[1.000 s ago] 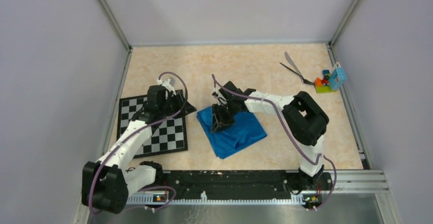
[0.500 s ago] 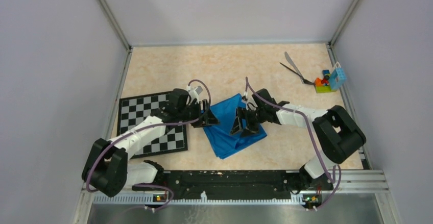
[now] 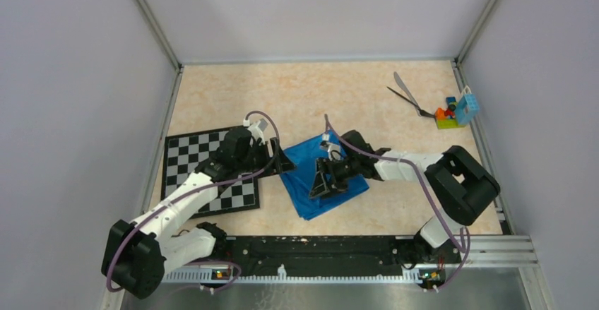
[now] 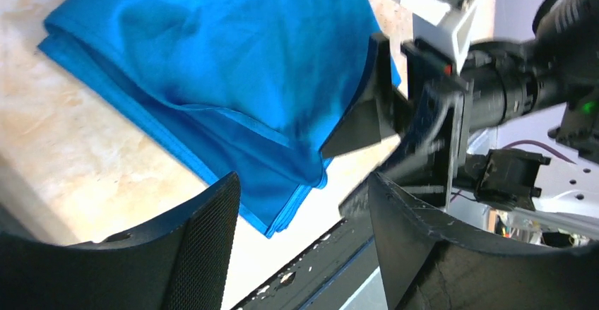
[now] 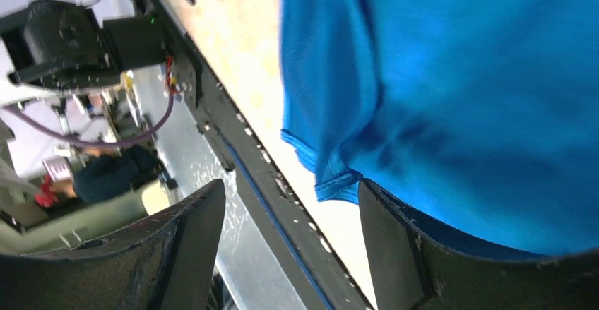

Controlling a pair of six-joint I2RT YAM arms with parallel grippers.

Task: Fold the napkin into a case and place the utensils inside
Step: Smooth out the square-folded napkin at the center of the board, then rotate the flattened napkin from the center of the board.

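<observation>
The left end effector [image 3: 284, 162] and right end effector [image 3: 323, 183] both gape open at the rumpled blue napkin [image 3: 305, 200] (neither grips it).

The right gripper [image 3: 323, 181] sat over the middle of the napkin [image 3: 304, 198] from above, so the folds under it were hidden. The utensils [image 3: 408, 97], far back-right of the napkin, were too tiny to tell apart. Right wrist view chopped the napkin off top and right.
</observation>
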